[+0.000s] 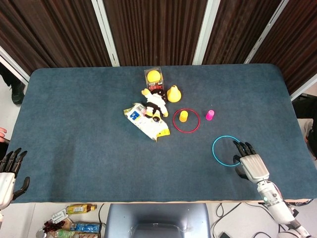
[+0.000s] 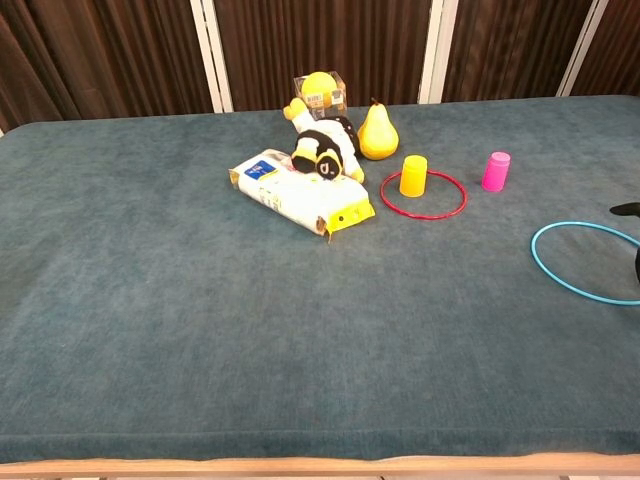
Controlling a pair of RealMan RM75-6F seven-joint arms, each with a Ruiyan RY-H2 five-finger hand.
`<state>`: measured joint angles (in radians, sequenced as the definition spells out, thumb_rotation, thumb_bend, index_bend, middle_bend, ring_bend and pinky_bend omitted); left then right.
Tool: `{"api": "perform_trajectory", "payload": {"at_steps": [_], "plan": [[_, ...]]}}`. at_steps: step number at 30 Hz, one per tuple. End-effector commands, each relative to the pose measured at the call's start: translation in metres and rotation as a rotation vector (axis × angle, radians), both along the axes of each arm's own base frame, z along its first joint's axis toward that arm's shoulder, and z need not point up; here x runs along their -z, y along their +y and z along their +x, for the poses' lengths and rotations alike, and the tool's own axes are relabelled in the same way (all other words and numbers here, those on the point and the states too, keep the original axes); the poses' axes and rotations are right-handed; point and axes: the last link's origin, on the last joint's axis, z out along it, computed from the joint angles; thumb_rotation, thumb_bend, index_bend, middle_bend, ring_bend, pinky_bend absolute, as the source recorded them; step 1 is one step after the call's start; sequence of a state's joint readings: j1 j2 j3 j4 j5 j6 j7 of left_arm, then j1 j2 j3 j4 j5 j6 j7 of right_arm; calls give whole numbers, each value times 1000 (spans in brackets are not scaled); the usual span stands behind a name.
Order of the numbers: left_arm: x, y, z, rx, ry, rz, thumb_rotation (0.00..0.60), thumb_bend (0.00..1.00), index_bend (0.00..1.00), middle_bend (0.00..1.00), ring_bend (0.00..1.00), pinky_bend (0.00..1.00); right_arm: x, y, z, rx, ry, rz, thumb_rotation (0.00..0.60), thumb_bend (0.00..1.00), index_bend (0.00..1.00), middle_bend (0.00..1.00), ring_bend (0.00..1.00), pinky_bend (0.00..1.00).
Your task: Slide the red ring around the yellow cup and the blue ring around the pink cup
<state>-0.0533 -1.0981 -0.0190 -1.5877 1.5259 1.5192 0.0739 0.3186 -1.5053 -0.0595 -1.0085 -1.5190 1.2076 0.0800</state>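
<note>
red ring [image 1: 186, 120] around yellow cup [image 1: 184, 116] | blue ring [image 1: 228, 151] apart from pink cup [image 1: 210, 115]
</note>
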Motion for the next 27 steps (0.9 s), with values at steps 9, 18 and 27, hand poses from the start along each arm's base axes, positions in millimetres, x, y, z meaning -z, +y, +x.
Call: {"api": "perform_trajectory", "payload": {"at_steps": [9,18,27], "plan": [[1,1,0,-2,3,-6,600,441,0,1,0,193,6,-5,-4,13,-6,11,600,479,635,0,0,0],[1,1,0,-3,4,-8,600,442,0,1,0,192,9,-5,-6,22,-7,18,600,480,648,0,0,0],[1,2,-1,-5,6,-9,600,440,0,1,0,193,10,-5,-6,22,-9,20,600,483,654,0,0,0]]}}
